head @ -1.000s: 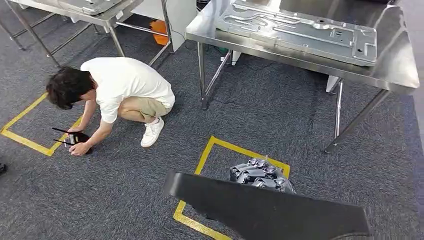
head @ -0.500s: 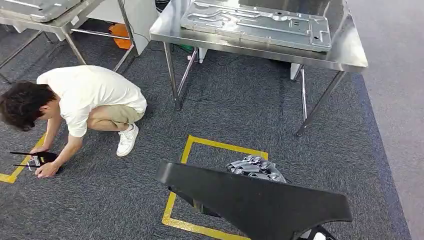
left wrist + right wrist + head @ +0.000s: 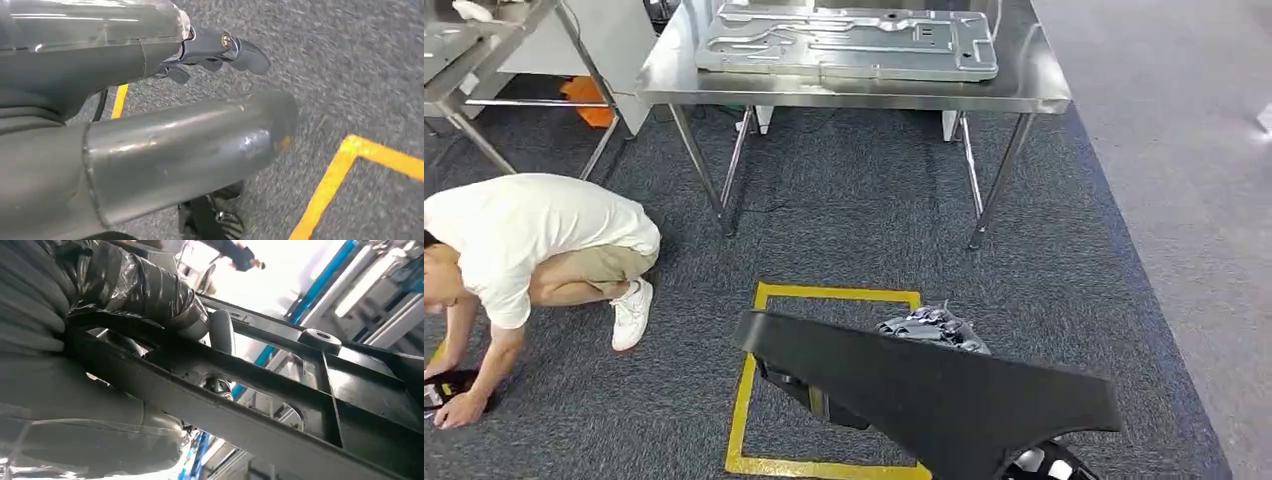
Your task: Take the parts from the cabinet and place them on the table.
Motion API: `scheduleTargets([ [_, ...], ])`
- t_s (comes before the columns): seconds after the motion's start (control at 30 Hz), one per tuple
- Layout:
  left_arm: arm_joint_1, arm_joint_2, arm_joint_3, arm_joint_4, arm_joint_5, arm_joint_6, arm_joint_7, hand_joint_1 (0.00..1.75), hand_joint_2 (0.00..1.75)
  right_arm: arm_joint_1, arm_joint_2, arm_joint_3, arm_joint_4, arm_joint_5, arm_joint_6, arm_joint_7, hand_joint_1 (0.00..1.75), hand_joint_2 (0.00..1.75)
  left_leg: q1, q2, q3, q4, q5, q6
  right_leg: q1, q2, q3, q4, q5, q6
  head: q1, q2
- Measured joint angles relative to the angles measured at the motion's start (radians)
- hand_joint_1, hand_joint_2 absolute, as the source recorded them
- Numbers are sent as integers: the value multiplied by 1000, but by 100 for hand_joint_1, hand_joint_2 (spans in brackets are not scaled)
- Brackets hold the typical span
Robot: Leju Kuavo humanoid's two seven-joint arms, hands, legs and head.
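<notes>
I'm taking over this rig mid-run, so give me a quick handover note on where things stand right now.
Right hand: grips the black part, carried low in front of the body.
Left hand: holds nothing, fingers apart above the carpet.
Steel table: straight ahead, with a grey metal panel lying on it.
Done: part in hand.
Left: walk up and set it on the table.
A person crouches to the left; keep clear.
</notes>
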Motion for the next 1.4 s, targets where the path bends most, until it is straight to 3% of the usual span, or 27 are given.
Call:
scheduleTargets([
  [0.03, -1, 0, 1, 0, 2, -1, 0, 0, 0, 0, 0, 0, 0, 1, -3, 1, 168, 175, 0, -16, 43, -101, 52, 5, 0, 9, 2, 3, -3, 3, 0, 0],
  [0.07, -1, 1, 3, 0, 4, -2, 0, 0, 0, 1, 0, 0, 1, 1, -4, 1, 168, 175, 0, -51, 62, -147, 53, 14, -2, 15, -1, 5, -5, 6, 0, 0],
  [0.1, -1, 1, 6, 0, 4, -3, 0, 0, 0, -1, 0, 0, 2, 1, -4, 2, 168, 175, 0, -60, 65, -167, 51, 15, 3, 24, -6, 13, -5, 13, 0, 0],
  [0.2, -2, 1, 8, 0, 4, -3, 1, 0, 0, 6, 0, 0, 3, 3, -7, 3, 168, 175, -7, -45, 66, -163, 55, 23, -5, 43, -11, 3, 3, 33, 0, 0],
  [0.23, -3, -2, 8, 0, 4, -3, 1, 0, 0, 6, 0, 0, 3, 3, -8, 3, 168, 175, 9, -35, 71, -178, 64, 35, -1, 45, -11, 6, -1, 38, 0, 0],
  [0.3, -3, -2, 8, 0, 4, -3, 0, 0, 0, 3, 0, -2, 3, 4, -10, 3, 168, 175, 4, -17, 75, -184, 67, 47, 1, -30, -48, 87, -57, 45, 0, 0],
  [0.37, 1, -3, 9, 0, 4, -3, 0, 0, 0, 6, 0, -2, 5, 4, -11, 3, 168, 175, 1, -1, 74, -184, 65, 50, -5, -55, -124, 243, -130, 53, 0, 0],
  [0.4, 2, -2, 9, 0, 5, -4, 2, 0, 0, 8, 0, -2, 7, 4, -13, 3, 168, 175, 1, 7, 73, -183, 64, 50, -8, -57, -154, 304, -147, 57, 0, 0],
  [0.43, 2, -2, 9, 0, 5, -5, 4, 0, 0, 9, 0, -2, 9, 4, -13, 3, 168, 175, 1, 12, 74, -183, 63, 49, -11, -59, -160, 314, -137, 60, 0, 0],
  [0.47, 1, -3, 10, 0, 6, -9, 9, 0, 0, 9, 0, -2, 11, 4, -14, 3, 168, 175, 2, 15, 76, -183, 61, 47, -14, -62, -137, 268, -101, 61, 0, 0],
  [0.53, 0, -3, 11, 0, 7, -16, 15, 0, 0, 8, 0, -3, 11, 4, -14, 1, 168, 175, 2, 19, 84, -182, 57, 40, -17, -67, -43, 95, -14, 58, 0, 0],
  [0.57, 0, -3, 12, 0, 8, -19, 17, 0, 0, 8, 0, -3, 11, 4, -14, -1, 168, 175, 2, 19, 86, -181, 53, 35, -17, -75, -3, 16, 6, 53, 0, 0],
  [0.6, 0, -3, 14, 0, 8, -21, 18, 0, 0, 8, 0, -4, 11, 4, -14, -2, 168, 175, -7, 20, 82, -174, 49, 28, -7, -80, 4, -1, -6, 48, 0, 0],
  [0.7, 0, -3, 16, 0, 8, -29, 18, 0, 0, 10, 0, -7, 11, 4, -16, -6, 168, 175, -4, 26, 85, -181, 50, 13, -2, -70, -3, 3, -8, 35, 0, 0],
  [0.77, -1, -2, 16, 0, 7, -31, 17, 0, 0, 10, 0, -9, 10, 4, -16, -9, 168, 175, 1, 19, 83, -164, 33, 3, -13, -69, 8, -11, -2, 23, 0, 0],
  [0.8, -1, -2, 16, 0, 7, -32, 15, 0, 0, 9, 0, -10, 9, 3, -16, -10, 168, 175, 1, 12, 60, -113, 1, 1, -13, -69, 10, -13, -3, 12, 0, 0],
  [0.87, 1, 0, 16, 0, 7, -32, 15, 0, 0, 12, 1, -10, 8, 2, -16, -11, 168, 175, 1, 6, -25, 55, -75, -6, -10, -67, 11, -11, -6, 7, 0, 0],
  [0.9, 3, 0, 16, 0, 6, -33, 15, 0, 0, 15, 1, -11, 8, 2, -16, -12, 168, 175, 1, 6, -62, 121, -93, -8, -8, -65, 11, -10, -7, 6, 0, 0],
  [0.93, 4, 0, 17, 0, 6, -34, 15, 0, 0, 17, 1, -11, 8, 2, -16, -12, 168, 175, 1, 6, -80, 146, -87, -8, -7, -63, 11, -8, -9, 5, 0, 0],
  [0.97, 5, 0, 17, 0, 6, -35, 15, 0, 0, 19, 1, -12, 8, 2, -16, -13, 168, 175, 1, 6, -74, 119, -55, -7, -7, -60, 13, -5, -11, 5, 0, 0],
  [1.03, 5, 3, 17, 0, 6, -35, 15, 0, 0, 19, 1, -12, 8, 2, -16, -13, 168, 175, 1, 5, -4, -45, 46, -1, -7, -54, 19, 2, -19, 10, 0, 0],
  [1.07, 5, 3, 17, 0, 6, -35, 15, 0, 0, 19, 2, -12, 8, 2, -16, -13, 168, 175, 1, 3, 33, -130, 80, 5, -7, -52, 21, 5, -24, 14, 0, 0],
  [1.1, 4, 6, 17, 0, 6, -35, 15, 0, 0, 19, 2, -13, 8, 2, -16, -14, 168, 175, -4, -1, 43, -148, 60, 10, -1, -52, 18, 9, -28, 19, 0, 0],
  [1.2, 5, 6, 17, 0, 6, -38, 14, 0, 0, 21, 2, -14, 8, 2, -16, -15, 168, 175, -10, -1, 41, -152, 64, 23, -3, -49, 15, 4, -24, 35, 0, 0],
  [1.27, 3, 6, 18, 0, 6, -40, 11, 0, 0, 23, 2, -18, 6, 2, -16, -15, 168, 175, 0, 2, 51, -169, 73, 40, -7, -52, 17, 14, -34, 47, 0, 0],
  [1.33, 3, 6, 18, 0, 6, -40, 6, 0, 0, 23, 2, -23, 5, 1, -16, -18, 168, 175, 0, 3, 55, -171, 72, 50, -8, -56, -30, 109, -90, 53, 0, 0],
  [1.4, 3, 6, 18, 0, 5, -40, 6, 0, 0, 27, 2, -25, 5, 1, -15, -19, 168, 175, -1, 6, 56, -171, 69, 53, -10, -57, -116, 270, -156, 59, 0, 0],
])
